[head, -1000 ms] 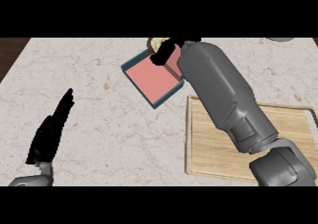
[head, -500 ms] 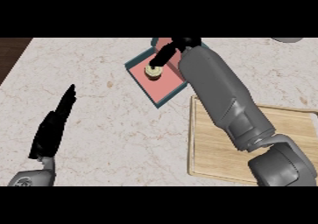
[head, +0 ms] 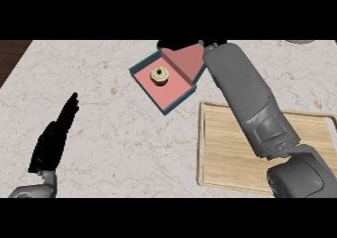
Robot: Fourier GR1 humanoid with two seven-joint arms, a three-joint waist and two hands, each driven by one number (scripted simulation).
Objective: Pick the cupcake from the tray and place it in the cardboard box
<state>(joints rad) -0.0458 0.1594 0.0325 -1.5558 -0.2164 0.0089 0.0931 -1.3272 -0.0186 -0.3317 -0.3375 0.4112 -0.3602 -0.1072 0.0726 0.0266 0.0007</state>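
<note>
Pale round cupcake (head: 159, 75) in teal-walled, pink-floored box (head: 172, 95) nr counter's (head: 116, 130) far edge, R hand (head: 172, 44) behind box, fingers can't tell, L hand (head: 55, 135) open, front-left.

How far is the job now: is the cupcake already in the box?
Placing looks done: the cupcake sits inside the cardboard box. The wooden tray holds nothing. The right hand is above the box, its fingers mostly hidden. Left hand rests open. Only withdrawing remains.

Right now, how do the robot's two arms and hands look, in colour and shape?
The right forearm is a thick, smooth grey tube that ends below in a rounded darker grey joint. The right hand is black and mostly hidden at the top. The left hand is flat, long and black, with a small grey wrist piece below it. No cables or markings show.
</note>
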